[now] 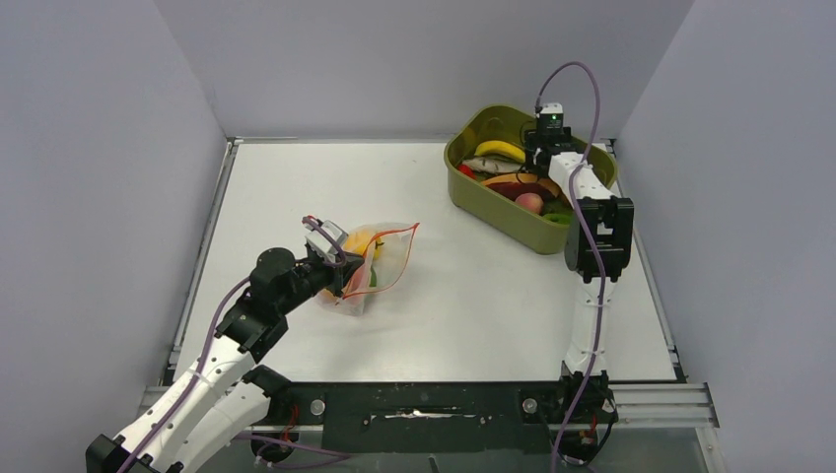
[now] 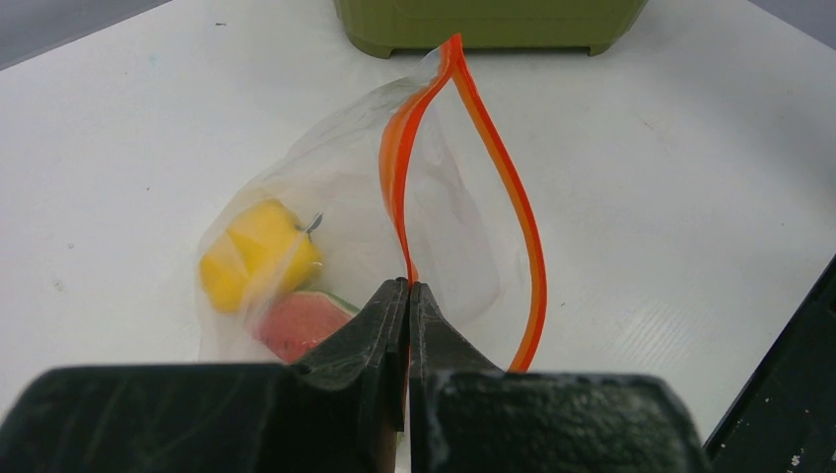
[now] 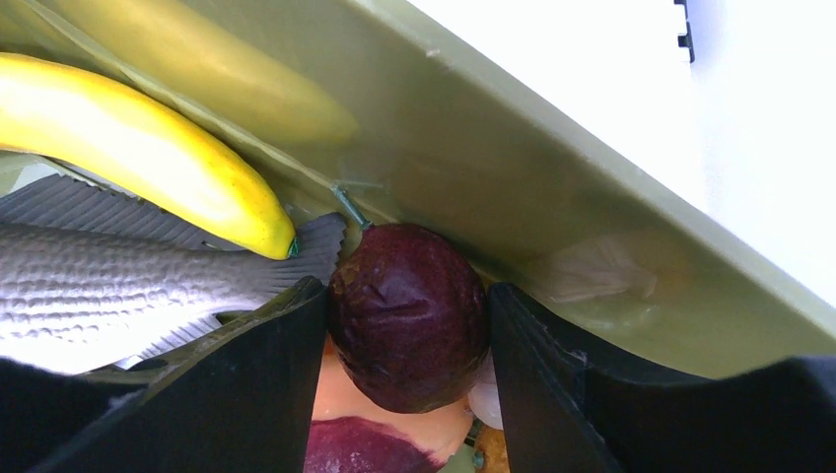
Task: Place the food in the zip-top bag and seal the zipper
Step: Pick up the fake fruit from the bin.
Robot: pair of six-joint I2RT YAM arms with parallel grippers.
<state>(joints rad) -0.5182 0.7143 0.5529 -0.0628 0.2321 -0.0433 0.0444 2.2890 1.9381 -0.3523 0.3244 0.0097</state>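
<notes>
The clear zip-top bag (image 1: 380, 258) lies left of centre on the table, its mouth gaping. My left gripper (image 2: 408, 288) is shut on one side of the red-orange zipper (image 2: 513, 187) strip and holds that lip up. A yellow pepper (image 2: 258, 251) and a watermelon slice (image 2: 301, 325) lie inside the bag. My right gripper (image 3: 407, 296) reaches down into the olive-green tub (image 1: 493, 212), with both fingers pressed against the sides of a dark purple piece (image 3: 409, 320). A banana (image 3: 148, 148) and a peach (image 1: 529, 202) also lie in the tub.
A grey toy fish (image 3: 108, 286) lies under the banana beside my right fingers. The tub wall (image 3: 513, 168) rises close behind the purple piece. More toy food fills the tub bottom. The tub (image 2: 493, 25) stands beyond the bag mouth.
</notes>
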